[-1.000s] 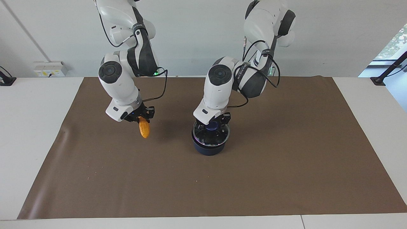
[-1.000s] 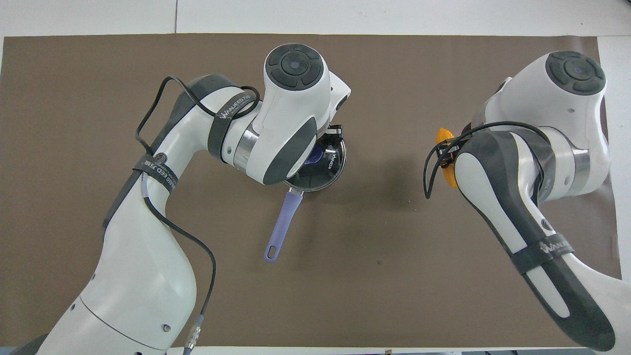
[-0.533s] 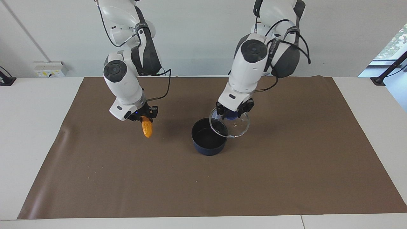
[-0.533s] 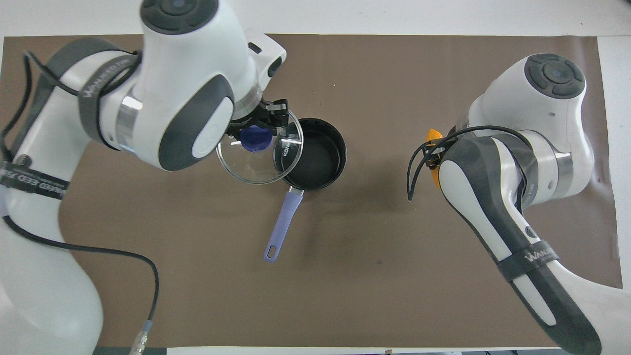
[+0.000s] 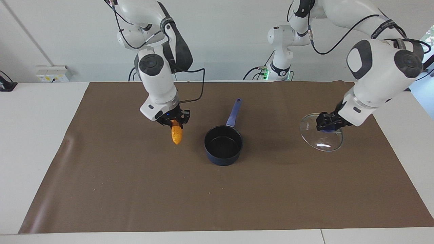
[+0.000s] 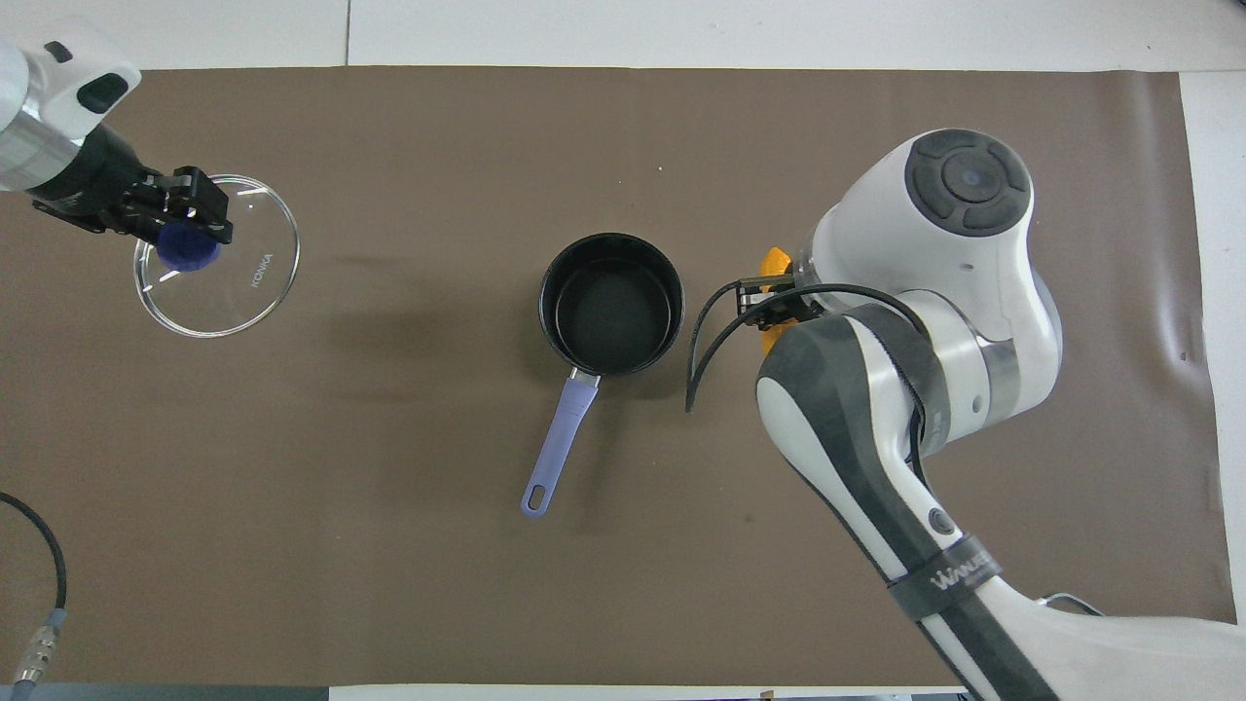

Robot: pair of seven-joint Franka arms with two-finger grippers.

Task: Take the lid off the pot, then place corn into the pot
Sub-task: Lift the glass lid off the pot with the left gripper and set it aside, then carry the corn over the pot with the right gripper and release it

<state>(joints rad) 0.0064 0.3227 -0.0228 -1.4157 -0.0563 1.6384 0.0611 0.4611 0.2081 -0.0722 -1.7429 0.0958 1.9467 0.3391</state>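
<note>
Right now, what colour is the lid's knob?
Blue. The lid is clear glass; its knob shows best in the overhead view, gripped by the left gripper.

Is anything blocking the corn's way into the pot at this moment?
Nothing visible does. The right gripper holds the corn above the brown mat beside the pot, which stands open and empty. The left gripper holds the lid by its knob, well off toward the left arm's end of the table.
</note>
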